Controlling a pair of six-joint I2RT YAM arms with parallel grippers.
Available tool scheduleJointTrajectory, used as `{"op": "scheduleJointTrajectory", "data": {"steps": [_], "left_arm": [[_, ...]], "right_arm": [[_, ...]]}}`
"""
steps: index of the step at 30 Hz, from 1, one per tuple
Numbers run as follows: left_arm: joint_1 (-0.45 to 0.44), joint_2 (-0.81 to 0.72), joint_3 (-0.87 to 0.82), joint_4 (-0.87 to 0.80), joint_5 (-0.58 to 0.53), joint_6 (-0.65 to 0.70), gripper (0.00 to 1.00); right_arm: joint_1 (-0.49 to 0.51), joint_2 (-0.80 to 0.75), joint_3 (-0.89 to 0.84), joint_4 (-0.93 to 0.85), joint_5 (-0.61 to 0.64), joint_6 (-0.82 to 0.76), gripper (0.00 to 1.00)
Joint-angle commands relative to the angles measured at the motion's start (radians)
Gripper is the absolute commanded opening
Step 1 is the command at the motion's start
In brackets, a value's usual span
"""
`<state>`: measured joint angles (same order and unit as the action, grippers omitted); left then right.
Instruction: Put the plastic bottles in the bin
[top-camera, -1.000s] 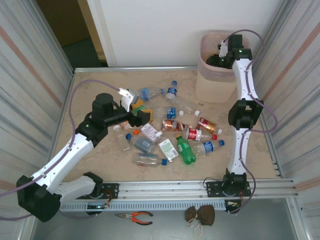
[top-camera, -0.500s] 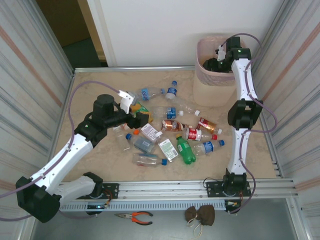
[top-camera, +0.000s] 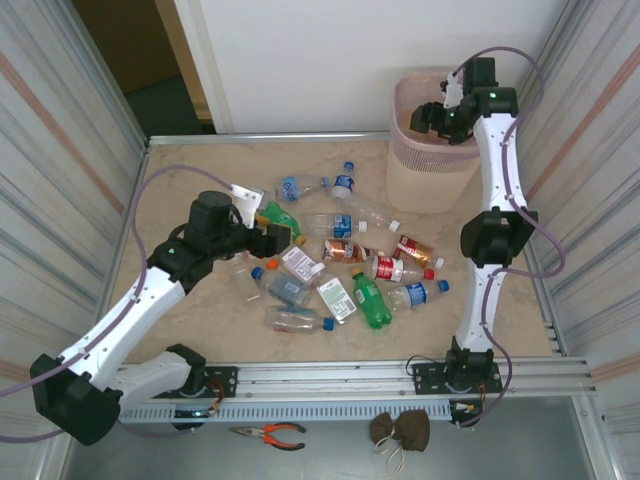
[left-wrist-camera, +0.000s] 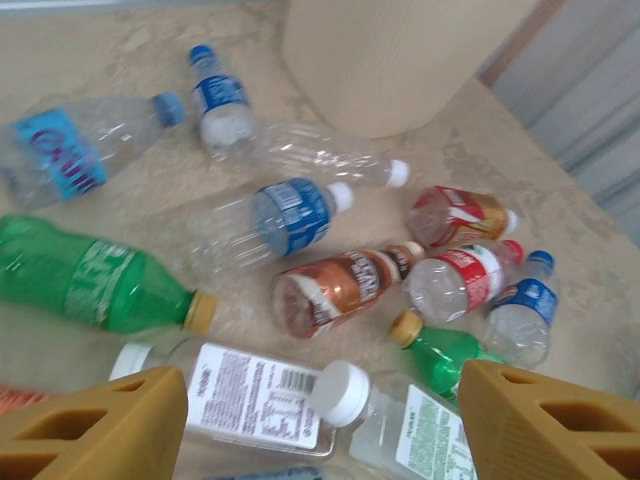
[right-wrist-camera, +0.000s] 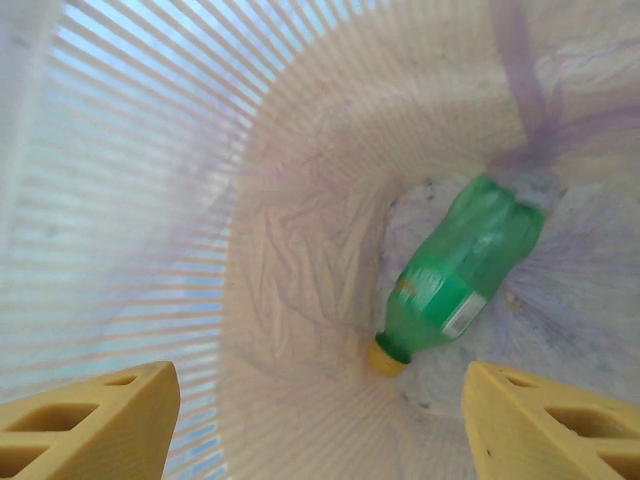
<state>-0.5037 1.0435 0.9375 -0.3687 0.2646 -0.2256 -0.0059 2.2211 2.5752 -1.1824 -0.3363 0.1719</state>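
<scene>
a green bottle (right-wrist-camera: 455, 280) with a yellow cap lies on the floor of the pink bin (top-camera: 420, 175). the other plastic bottles (top-camera: 372, 302) lie scattered on the worktop (top-camera: 420, 335). the right claw (right-wrist-camera: 320, 425) hangs spread and empty over the bin. the left claw (left-wrist-camera: 320, 420) is spread and empty above the scattered bottles.

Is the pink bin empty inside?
Not empty: the right wrist view shows one green bottle lying at the bottom of the bin.
</scene>
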Motion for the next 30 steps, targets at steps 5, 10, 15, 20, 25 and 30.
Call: {"op": "scheduleJointTrajectory", "data": {"steps": [5,10,15,20,25,30], "left_arm": [[0.005,0.024,0.052,-0.256,-0.266,-0.246,0.73],[0.005,0.065,0.071,-0.401,-0.352,-0.361,0.75],[0.006,0.082,0.041,-0.482,-0.361,-0.46,0.74],[0.005,0.095,-0.026,-0.518,-0.359,-0.507,0.74],[0.006,0.151,-0.052,-0.538,-0.316,-0.539,0.73],[0.006,0.16,-0.108,-0.492,-0.279,-0.602,0.75]], "right_arm": [[0.0,-0.198,-0.023,0.003,0.1,0.023,0.72],[0.011,-0.32,-0.121,0.039,0.121,0.029,0.72],[0.04,-0.451,-0.268,0.088,0.128,0.031,0.72],[0.074,-0.56,-0.421,0.146,0.12,0.034,0.72],[0.092,-0.629,-0.53,0.172,0.112,0.034,0.72],[0.094,-0.683,-0.619,0.204,0.118,0.041,0.73]]}}
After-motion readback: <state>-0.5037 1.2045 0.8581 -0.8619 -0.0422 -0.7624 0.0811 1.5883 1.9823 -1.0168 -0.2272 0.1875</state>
